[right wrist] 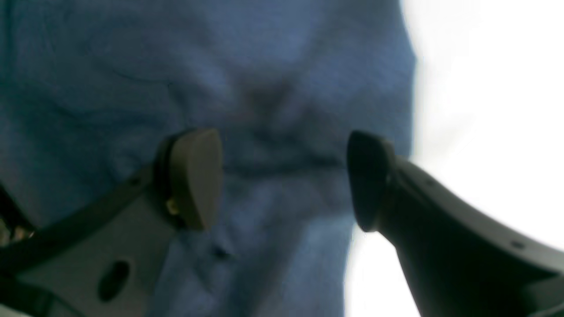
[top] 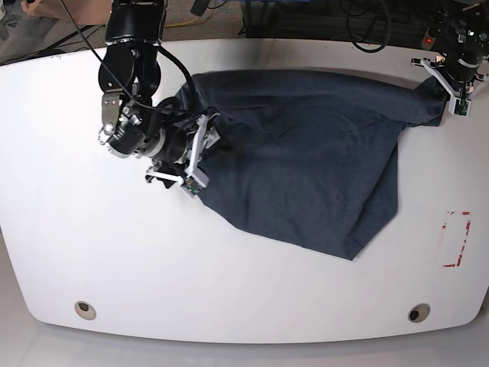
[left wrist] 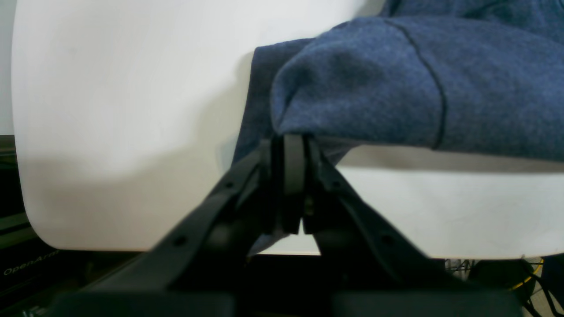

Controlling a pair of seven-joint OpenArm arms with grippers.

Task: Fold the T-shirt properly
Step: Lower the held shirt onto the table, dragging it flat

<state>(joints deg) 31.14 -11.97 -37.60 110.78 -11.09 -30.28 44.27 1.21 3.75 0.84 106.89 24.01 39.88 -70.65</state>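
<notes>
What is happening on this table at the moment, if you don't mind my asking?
A two-armed robot is working on a dark blue T-shirt spread unfolded and rumpled on the white table. The left gripper has its jaws shut on a corner of the cloth near the table's edge. The right gripper hovers over the opposite side, jaws open, gripping nothing.
</notes>
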